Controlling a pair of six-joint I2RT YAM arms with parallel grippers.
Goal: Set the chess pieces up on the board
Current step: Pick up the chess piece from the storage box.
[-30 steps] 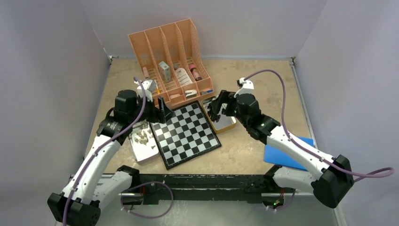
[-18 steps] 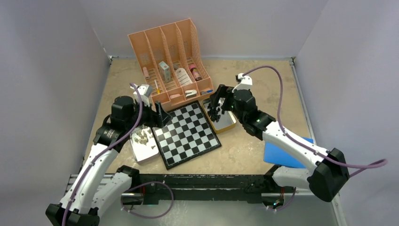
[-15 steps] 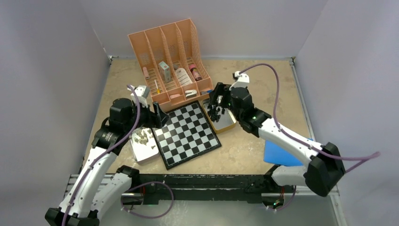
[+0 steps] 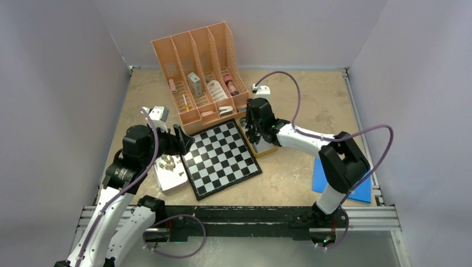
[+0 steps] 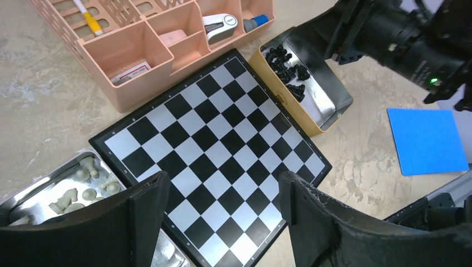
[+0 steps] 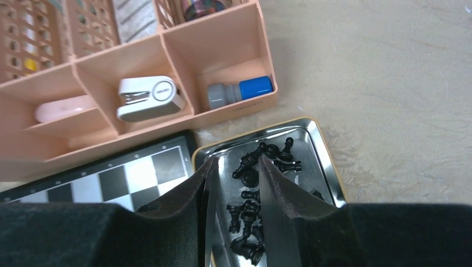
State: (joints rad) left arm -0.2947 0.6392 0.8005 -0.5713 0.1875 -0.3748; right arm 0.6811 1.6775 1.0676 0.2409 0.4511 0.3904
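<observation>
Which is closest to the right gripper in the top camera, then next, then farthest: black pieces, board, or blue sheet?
1. Black pieces: right beneath it.
2. Board: just to its left.
3. Blue sheet: far off, at the table's near right.

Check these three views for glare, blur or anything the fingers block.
Top view: even, soft light, sharp, but the beige pieces are too small to tell apart. Left wrist: board crisp, dark left fingers cover the lower edge. Right wrist: right fingers fill the bottom; the shiny tray gleams around the black pieces.
</observation>
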